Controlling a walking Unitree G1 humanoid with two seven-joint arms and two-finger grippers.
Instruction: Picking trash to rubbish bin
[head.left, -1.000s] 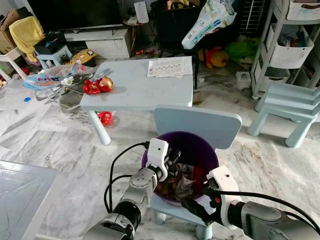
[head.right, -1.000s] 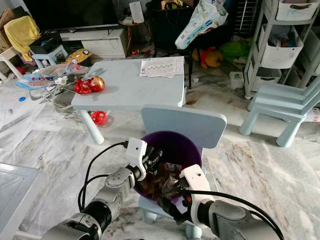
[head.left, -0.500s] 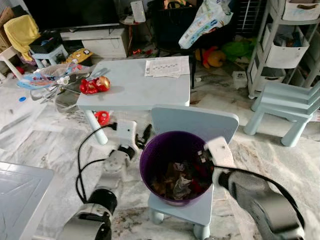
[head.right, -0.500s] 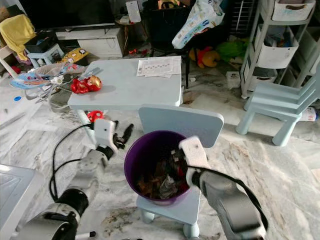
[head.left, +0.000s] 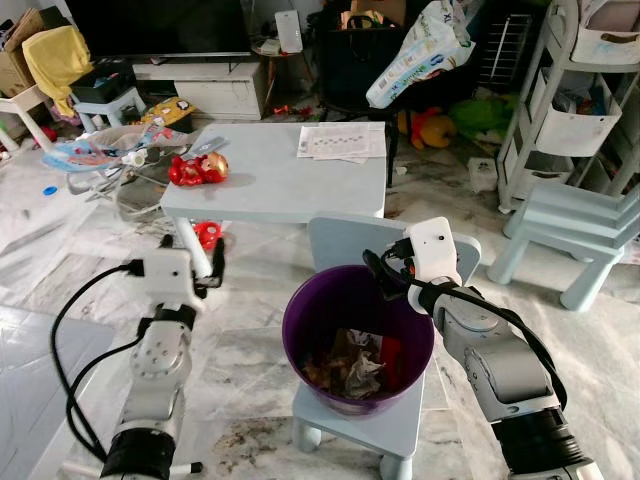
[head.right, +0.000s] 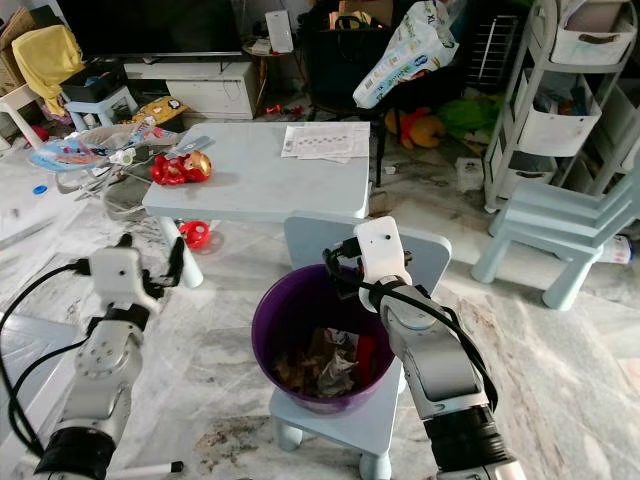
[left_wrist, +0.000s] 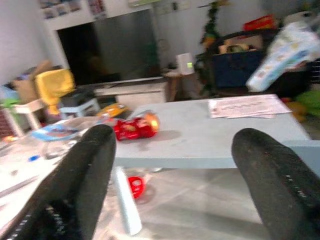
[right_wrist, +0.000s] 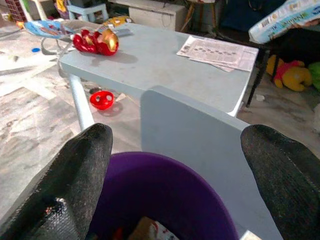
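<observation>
Both grippers are empty. Head view: my purple rubbish bin (head.left: 358, 330) on the small chair (head.left: 395, 250) already holds trash (head.left: 350, 362); right gripper (head.left: 378, 272) at its rim, left gripper (head.left: 205, 268) aside. Wrist views: fingers (right_wrist: 80, 175) spread wide on both. Judged: drop-off done, further pickups possibly left.

Left arm raised at near left, forearm upright, left gripper (head.left: 192, 272) pointing far, fingers spread wide, empty. Right arm bent at near right, right gripper (head.left: 376, 270) angled toward left, fingers (right_wrist: 82, 175) spread wide, empty.
</observation>
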